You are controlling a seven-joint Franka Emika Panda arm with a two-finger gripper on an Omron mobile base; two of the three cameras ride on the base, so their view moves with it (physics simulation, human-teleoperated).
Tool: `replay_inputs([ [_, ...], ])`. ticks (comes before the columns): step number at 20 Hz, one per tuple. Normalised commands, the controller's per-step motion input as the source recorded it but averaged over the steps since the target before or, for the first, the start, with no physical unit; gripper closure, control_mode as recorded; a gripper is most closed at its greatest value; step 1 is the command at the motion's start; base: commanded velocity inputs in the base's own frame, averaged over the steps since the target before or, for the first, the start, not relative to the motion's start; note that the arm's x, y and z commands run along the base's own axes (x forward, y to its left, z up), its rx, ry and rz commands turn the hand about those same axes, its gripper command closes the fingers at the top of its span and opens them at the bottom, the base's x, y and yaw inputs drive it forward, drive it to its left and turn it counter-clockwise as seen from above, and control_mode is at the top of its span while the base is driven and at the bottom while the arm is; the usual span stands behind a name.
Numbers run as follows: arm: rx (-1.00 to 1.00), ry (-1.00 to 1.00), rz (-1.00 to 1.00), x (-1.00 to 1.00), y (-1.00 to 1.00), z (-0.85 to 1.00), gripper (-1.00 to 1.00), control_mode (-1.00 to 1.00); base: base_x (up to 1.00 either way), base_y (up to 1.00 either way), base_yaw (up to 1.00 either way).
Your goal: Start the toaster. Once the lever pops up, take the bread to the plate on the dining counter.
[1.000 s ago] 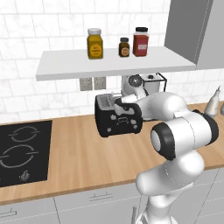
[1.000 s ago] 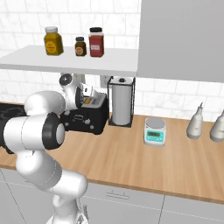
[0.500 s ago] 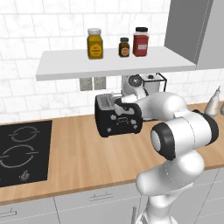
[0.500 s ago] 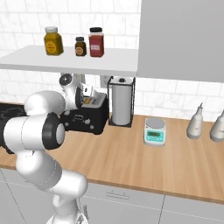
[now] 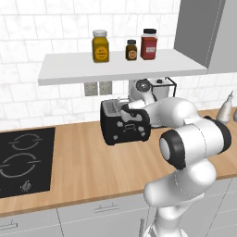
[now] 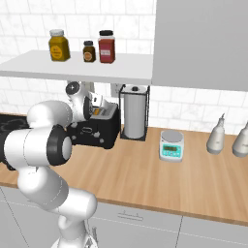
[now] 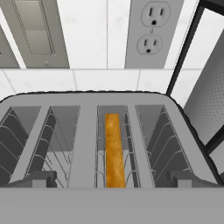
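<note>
Arm reaching forward, gripper hovering released over toaster; bread sitting in slot; paper-towel holder standing beside.

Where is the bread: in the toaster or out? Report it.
In. The hand view shows the bread's orange-brown crust edge down inside one slot of the toaster, third from the left in that view; the other slots are empty.

Bright, even, sharp rendered light

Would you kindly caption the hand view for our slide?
Open gripper poised above the toaster, bread standing in one slot.
</note>
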Motion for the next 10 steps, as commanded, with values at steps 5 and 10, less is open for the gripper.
replay_inputs([
  [5, 0.0, 0.0, 0.0, 0.0, 0.0, 0.0, -1.0, -1.0, 0.0, 0.0, 0.0],
  [10, 0.0, 0.0, 0.0, 0.0, 0.0, 0.0, -1.0, -1.0, 0.0, 0.0, 0.0],
])
